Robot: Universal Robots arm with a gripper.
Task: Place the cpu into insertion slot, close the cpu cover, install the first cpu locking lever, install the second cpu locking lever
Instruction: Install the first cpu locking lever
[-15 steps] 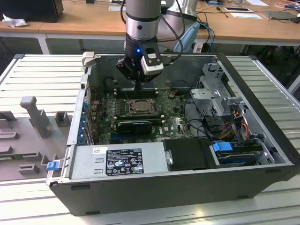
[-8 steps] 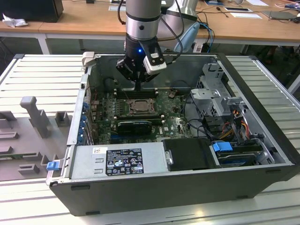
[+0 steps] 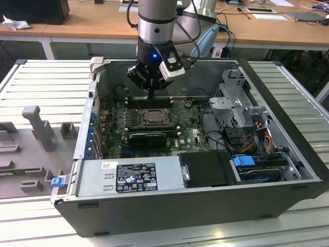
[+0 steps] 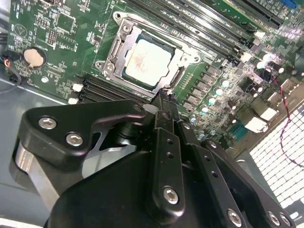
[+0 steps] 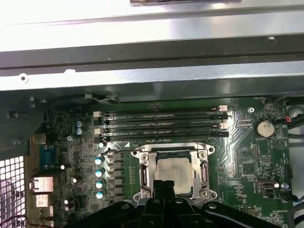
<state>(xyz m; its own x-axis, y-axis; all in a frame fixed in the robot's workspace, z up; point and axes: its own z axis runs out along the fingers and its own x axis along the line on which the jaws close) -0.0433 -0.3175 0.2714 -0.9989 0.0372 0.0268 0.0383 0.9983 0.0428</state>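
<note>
Exterior view: an open dark-grey metal PC case (image 3: 169, 211) is laid on a pale ribbed surface (image 3: 46, 77), w/ a green motherboard (image 3: 193, 138) held inside. A small square silvery cpu (image 3: 153, 118) is seated in the silver-rimmed square insertion slot (image 3: 138, 119), and the black hand (image 3: 150, 95) is hung just above.

Second wrist view: the cpu (image 4: 148, 61) is framed by the thin silvery cpu cover (image 4: 179, 59), laid flat. The hand (image 4: 164, 93) is pressed together at the slot's edge.

First wrist view: the cpu (image 5: 174, 171) is seen in the slot (image 5: 142, 179), near long black memory slots (image 5: 161, 124).

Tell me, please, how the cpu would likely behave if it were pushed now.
The cpu looks flat, stiff and metal-topped, so it should neither flex nor roll. Framed by the cpu cover, which appears closed, it would probably not slide when pushed. Its smooth top may be slippery.
</note>
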